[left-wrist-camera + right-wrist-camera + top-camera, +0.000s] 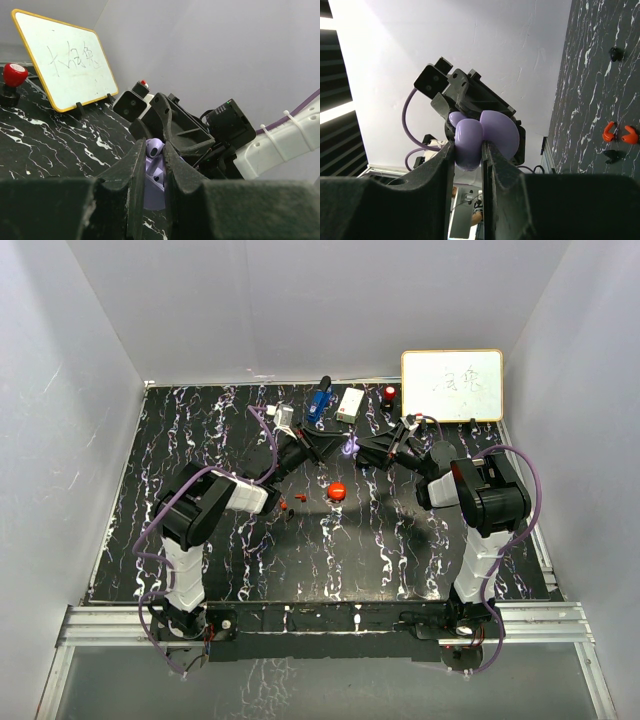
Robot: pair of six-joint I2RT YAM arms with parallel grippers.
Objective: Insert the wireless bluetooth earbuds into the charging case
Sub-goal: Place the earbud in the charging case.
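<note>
- Nearest the arm bases, the table [400, 560] is black with white marbled streaks and has a metal rail along its near edge.
- Some small pieces lie loose on that surface. Two red ones sit side by side with a dark one just beside them, and another dark one lies well apart.
- In the overhead view the red pieces lie left of a round red puck [337, 491]. They are on the near side of the point where the two arms meet, and no finger touches them.
- Just beyond the puck, the grippers face each other tip to tip over the middle of the table.
- The left gripper [153, 150] has its fingers pressed in on a lilac piece, with a small rounded lilac part showing at the fingertips.
- The right gripper [468, 146] pinches one lobe of the lilac charging case [495, 132], and the other lobe stands free beside its fingers.
- The case therefore sits between both sets of fingers, together with the earbuds.
- Farther back stand a blue object [320, 400], a white box [351, 405] and a red-topped knob [14, 75].
- A yellow-framed whiteboard [452, 385] with handwriting leans at the far right corner.
- Plain pale walls enclose the table on three sides.
</note>
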